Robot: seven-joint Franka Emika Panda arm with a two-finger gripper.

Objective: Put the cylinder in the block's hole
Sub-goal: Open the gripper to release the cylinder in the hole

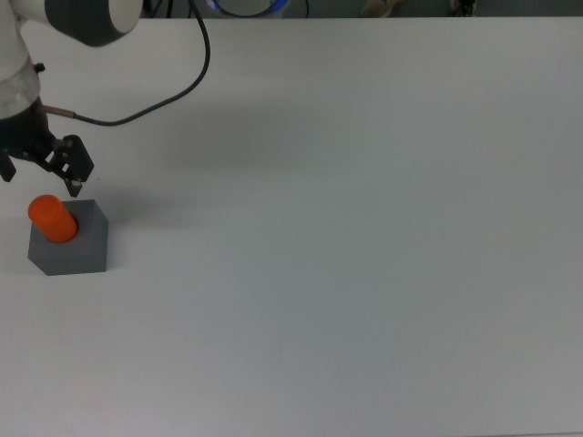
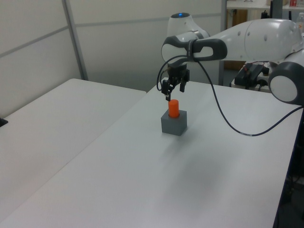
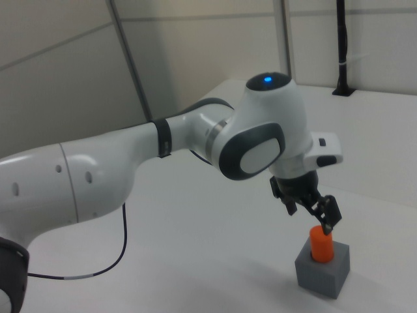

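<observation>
The arm reaches over the table, wrist bent downward, its claw (image 2: 174, 89) spread and holding nothing.

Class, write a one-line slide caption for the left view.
Open hand above the orange cylinder, which stands upright in the grey block on the white table.

The top view looks straight down, the left view stands far back, the right view sits close; all share the block (image 1: 68, 242) (image 2: 174, 123) (image 3: 323, 266).

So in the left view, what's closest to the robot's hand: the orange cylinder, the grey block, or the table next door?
From the hand:
1. Orange cylinder, just below it, standing in the block.
2. Grey block, under the cylinder.
3. Neighbouring table, far off on the left view's left.
</observation>
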